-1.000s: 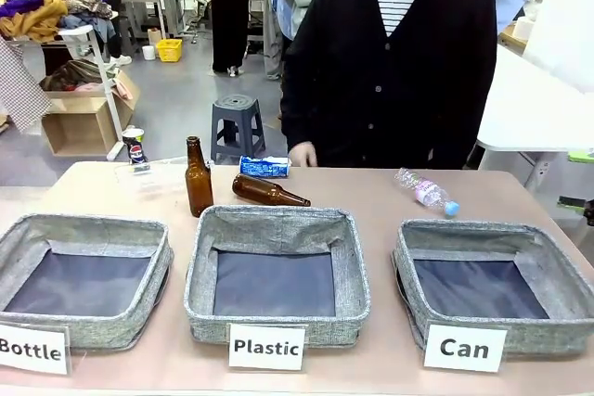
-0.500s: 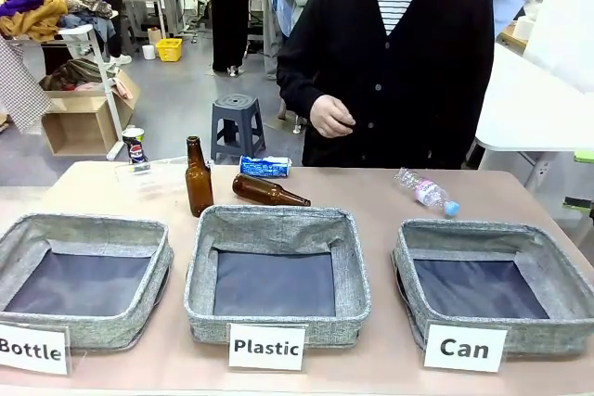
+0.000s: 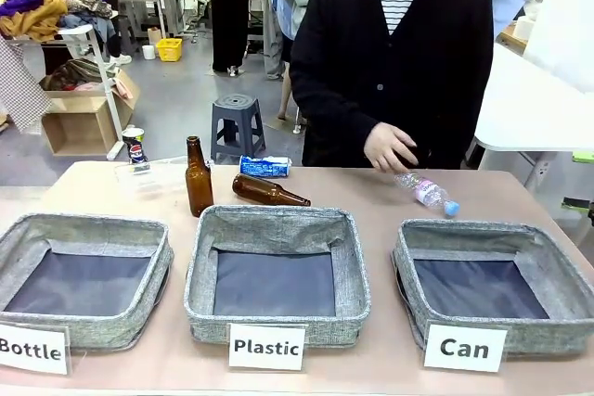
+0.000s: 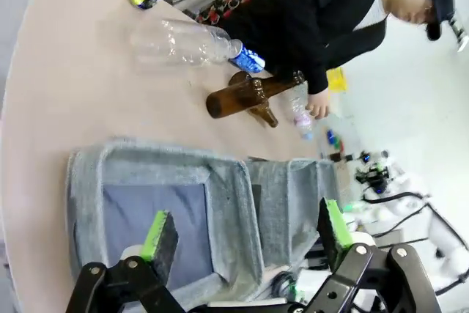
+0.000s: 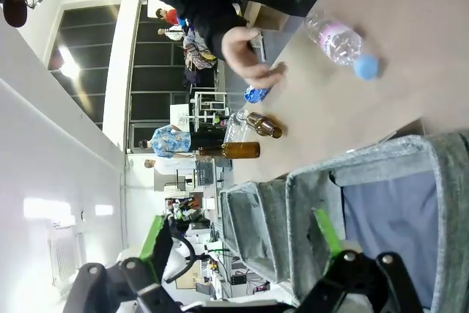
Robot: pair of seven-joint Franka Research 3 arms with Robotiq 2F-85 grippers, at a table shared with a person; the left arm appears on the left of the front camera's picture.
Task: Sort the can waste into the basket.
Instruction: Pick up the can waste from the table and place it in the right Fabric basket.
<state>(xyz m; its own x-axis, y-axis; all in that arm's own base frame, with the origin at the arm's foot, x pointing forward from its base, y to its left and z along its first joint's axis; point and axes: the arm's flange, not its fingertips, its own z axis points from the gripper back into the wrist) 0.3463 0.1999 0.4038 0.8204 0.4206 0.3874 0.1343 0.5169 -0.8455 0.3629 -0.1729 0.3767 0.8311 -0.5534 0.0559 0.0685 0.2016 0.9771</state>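
1. Left gripper (image 4: 247,229): jaws wide apart, holding nothing.
2. Right gripper (image 5: 238,243): jaws wide apart, holding nothing.
3. Blue and white can (image 3: 264,166) lies on its side at the table's far edge, just behind the lying brown bottle (image 3: 269,193).
4. Dark can (image 3: 135,147) sits at the far left edge.
5. "Can" basket (image 3: 469,229) is front right, with both cans well apart from it.
6. Person's hand (image 3: 390,147) is by the clear bottle (image 3: 425,192), behind that basket.
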